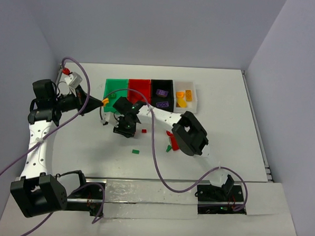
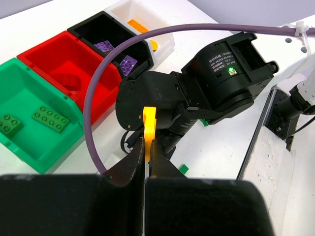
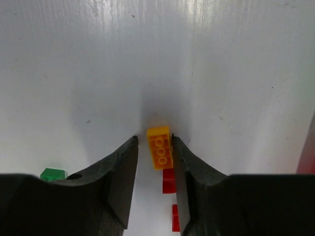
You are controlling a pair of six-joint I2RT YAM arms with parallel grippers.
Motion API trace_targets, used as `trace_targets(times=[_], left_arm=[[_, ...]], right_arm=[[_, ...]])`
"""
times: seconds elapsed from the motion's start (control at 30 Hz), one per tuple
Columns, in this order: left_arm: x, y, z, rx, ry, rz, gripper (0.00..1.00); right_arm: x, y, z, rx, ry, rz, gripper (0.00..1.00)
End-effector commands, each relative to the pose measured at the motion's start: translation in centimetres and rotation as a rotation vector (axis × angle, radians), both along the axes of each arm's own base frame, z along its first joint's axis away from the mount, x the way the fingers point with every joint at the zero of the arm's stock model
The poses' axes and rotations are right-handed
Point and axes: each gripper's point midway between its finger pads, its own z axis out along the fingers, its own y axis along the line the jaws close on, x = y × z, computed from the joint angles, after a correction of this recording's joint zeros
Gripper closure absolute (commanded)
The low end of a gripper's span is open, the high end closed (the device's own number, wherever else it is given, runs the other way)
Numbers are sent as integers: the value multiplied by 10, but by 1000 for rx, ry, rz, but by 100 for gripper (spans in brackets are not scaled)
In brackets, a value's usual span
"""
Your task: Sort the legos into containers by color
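Right wrist: straddles orange brick (image 3: 160, 146) along long sides, right gripper (image 3: 153, 139) spread. Likely light, rigid. Clamps yellow piece (image 2: 149, 123) in left gripper (image 2: 147, 142).

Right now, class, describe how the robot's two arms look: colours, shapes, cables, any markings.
Left arm and right arm: white links between chunky black joints. A purple cable trails each. One round motor bears white print and a green light. Fingers are black, tapering wedges.

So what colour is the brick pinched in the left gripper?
Orange-yellow brick; the left wrist view shows it best.
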Motion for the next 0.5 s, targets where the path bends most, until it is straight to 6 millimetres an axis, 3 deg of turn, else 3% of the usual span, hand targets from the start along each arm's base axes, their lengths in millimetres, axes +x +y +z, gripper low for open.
trace_targets(times=[0.0,0.17,0.23,0.4,0.47], left_arm=[[3,-2,16,-4,-61,-23,100],[8,-1,22,-17,-70,-3,100],[9,-1,26,-31,-66,10,100],[17,2,53,-120,-92,95,100],[26,6,79,-161,-154,134,100]], right_arm=[[-10,-18,-20,-79,30,27,66],[-11,-18,-10,-62,32,23,91],[-11,-17,3,-32,19,11,98],[-6,-16,50,70,-31,-34,100],[-1,-23,75,118,-48,-68,100]])
